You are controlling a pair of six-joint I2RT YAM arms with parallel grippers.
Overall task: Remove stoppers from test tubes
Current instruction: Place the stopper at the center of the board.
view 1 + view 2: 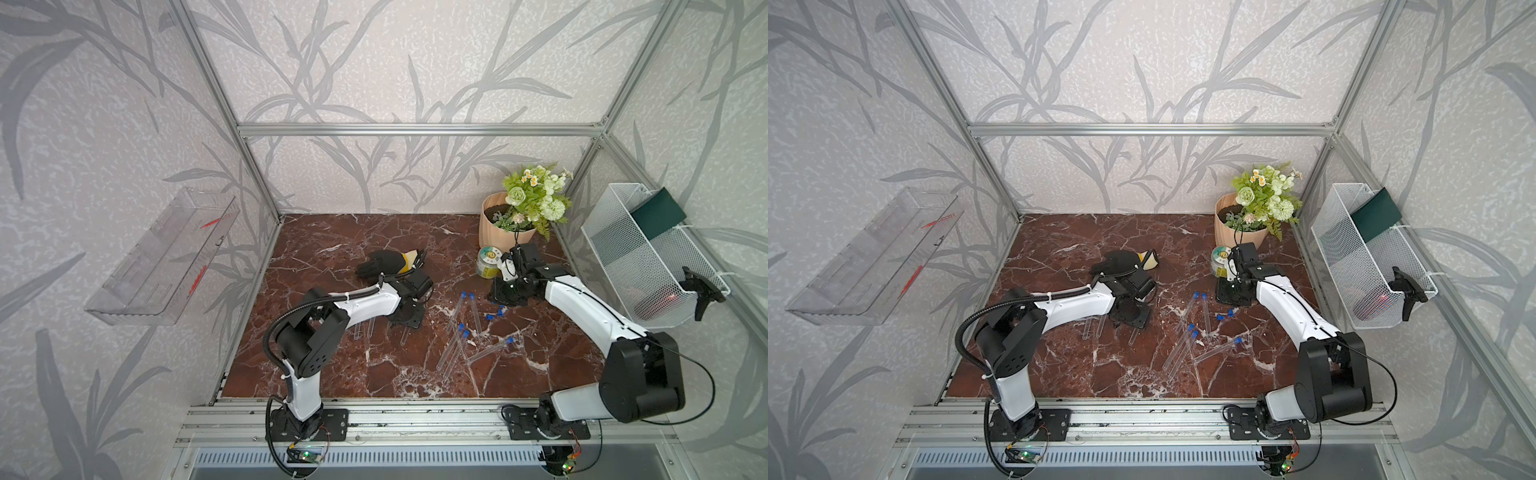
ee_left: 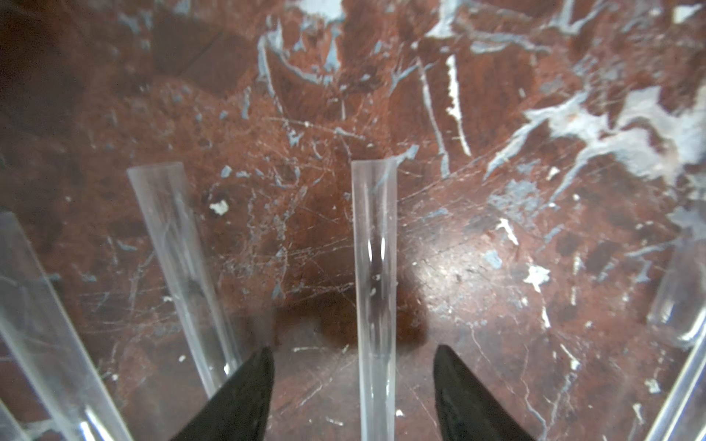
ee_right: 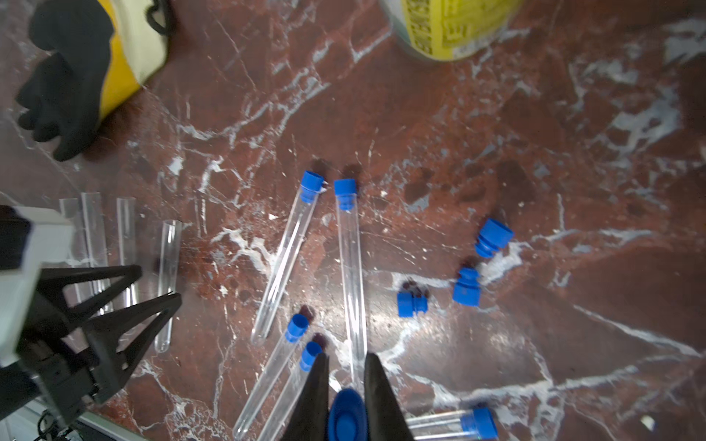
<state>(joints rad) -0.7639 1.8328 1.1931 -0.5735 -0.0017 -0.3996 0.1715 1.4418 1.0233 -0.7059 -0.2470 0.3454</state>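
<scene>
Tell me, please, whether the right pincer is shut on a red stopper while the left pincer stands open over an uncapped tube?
Not quite: the stopper in the right pincer is blue, not red, as the right wrist view shows. The left pincer does stand open over an uncapped tube.

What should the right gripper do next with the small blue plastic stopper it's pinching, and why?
Probably open the right gripper and drop the small blue plastic stopper beside the three loose blue stoppers: it is free of any tube and near them.
</scene>
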